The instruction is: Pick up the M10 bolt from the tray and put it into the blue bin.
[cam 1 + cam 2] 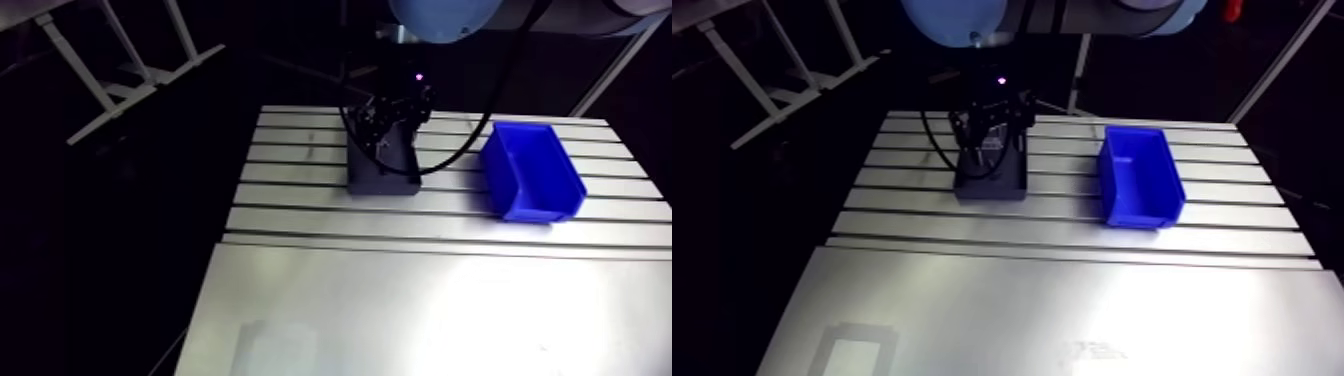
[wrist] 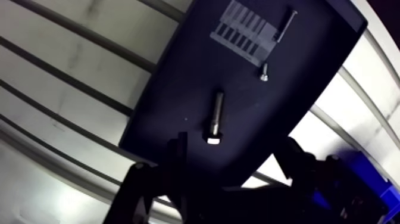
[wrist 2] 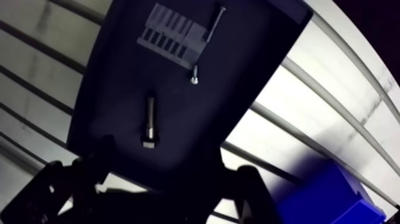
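Big bolt point(image 2: 215, 117) lies just ahead of my claw point(image 2: 235, 146), head nearest, shank pointing away; claw released & empty.

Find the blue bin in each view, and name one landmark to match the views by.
Arm view: the bin stands on the table, right of the tray in the picture, apart from it.
Wrist view: only part of it shows, beside the gripper, past the tray's edge.
Shared landmark: the dark tray.
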Robot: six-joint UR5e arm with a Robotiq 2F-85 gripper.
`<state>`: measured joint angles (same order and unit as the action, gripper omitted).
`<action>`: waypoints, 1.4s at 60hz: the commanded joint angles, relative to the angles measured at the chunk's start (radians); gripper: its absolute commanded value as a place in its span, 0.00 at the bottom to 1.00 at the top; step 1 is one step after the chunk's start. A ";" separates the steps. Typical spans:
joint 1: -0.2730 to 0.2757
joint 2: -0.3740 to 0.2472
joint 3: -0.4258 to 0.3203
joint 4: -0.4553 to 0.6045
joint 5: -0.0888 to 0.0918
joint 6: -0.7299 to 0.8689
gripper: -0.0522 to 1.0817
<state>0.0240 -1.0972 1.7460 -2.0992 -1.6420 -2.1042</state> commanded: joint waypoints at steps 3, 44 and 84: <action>0.002 0.016 -0.001 -0.013 0.000 0.002 0.31; 0.014 0.036 0.000 -0.028 0.006 0.065 0.43; 0.013 0.047 0.000 -0.054 0.011 0.118 0.50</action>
<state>0.0372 -1.0527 1.7458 -2.1496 -1.6322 -1.9996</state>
